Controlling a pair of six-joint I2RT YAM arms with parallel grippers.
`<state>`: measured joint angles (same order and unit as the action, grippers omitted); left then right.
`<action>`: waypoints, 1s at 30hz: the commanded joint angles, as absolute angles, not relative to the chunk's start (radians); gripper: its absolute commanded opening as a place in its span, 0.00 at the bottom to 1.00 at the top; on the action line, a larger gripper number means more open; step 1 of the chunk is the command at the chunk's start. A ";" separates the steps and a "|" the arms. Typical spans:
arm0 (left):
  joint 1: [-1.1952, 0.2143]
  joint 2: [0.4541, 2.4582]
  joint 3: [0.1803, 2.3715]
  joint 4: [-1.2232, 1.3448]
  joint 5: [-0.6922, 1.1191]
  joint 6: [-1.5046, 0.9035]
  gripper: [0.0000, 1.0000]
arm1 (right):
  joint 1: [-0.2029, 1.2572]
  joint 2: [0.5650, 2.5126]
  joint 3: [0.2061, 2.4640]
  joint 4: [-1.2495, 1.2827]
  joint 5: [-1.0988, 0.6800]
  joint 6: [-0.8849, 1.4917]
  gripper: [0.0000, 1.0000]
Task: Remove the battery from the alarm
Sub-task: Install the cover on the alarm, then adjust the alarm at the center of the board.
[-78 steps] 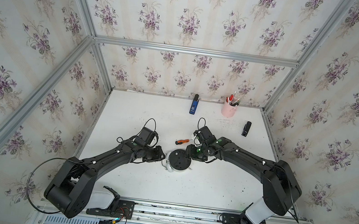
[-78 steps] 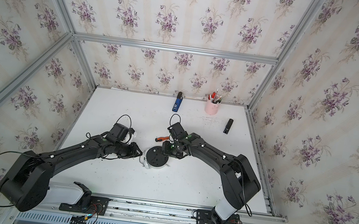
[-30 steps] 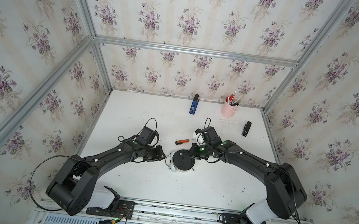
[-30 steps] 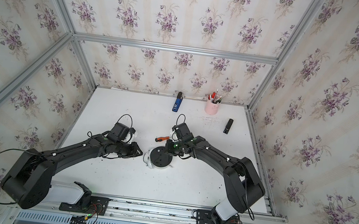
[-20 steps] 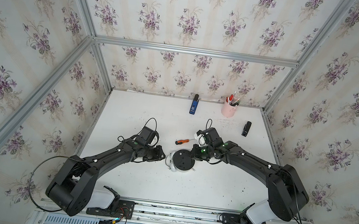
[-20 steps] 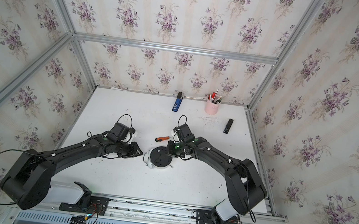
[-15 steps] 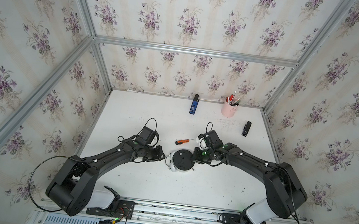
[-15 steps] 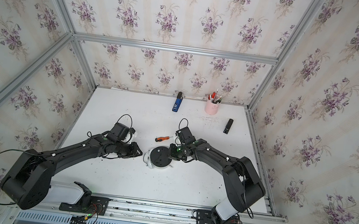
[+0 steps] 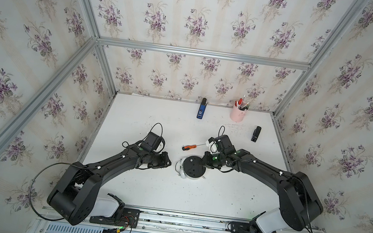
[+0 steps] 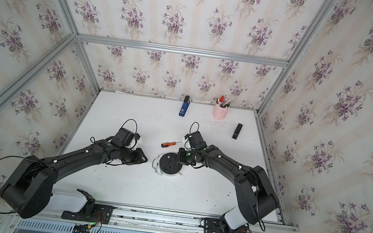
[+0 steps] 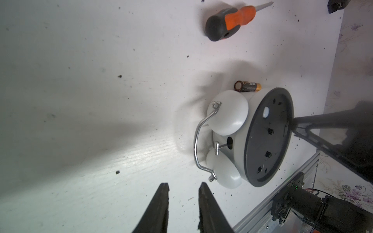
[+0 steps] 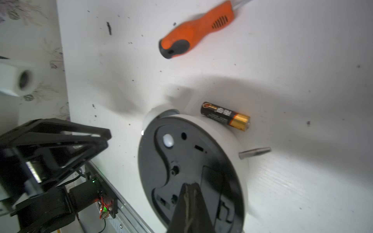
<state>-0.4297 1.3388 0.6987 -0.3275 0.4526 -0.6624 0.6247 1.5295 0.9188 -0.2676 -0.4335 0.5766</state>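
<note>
Battery (image 12: 225, 116) lies just beside alarm (image 9: 194, 167) rim on tabletop (image 9: 157, 192). Bare strip between battery and screwdriver (image 9: 190, 147): room to pass. Right gripper (image 12: 189, 186), jaws closed, sits over alarm back. Bare tabletop between left gripper (image 11: 183, 184) and alarm.

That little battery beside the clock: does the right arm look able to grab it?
Probably yes. The battery lies bare on the table, nothing over it, close to the right end effector, which is shut above the alarm. It looks tucked by the alarm's rim, though, so finger room may be tight.
</note>
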 commanded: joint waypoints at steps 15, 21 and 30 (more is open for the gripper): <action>-0.437 1.321 0.522 0.246 0.637 -0.939 0.54 | 0.359 1.482 0.641 0.032 -0.763 0.624 0.90; -0.452 1.408 0.482 0.470 0.649 -0.996 0.55 | 0.359 1.535 0.572 0.205 -0.821 0.677 0.92; -0.455 1.369 0.509 0.162 0.632 -0.897 0.54 | 0.360 1.519 0.548 0.175 -0.818 0.664 0.86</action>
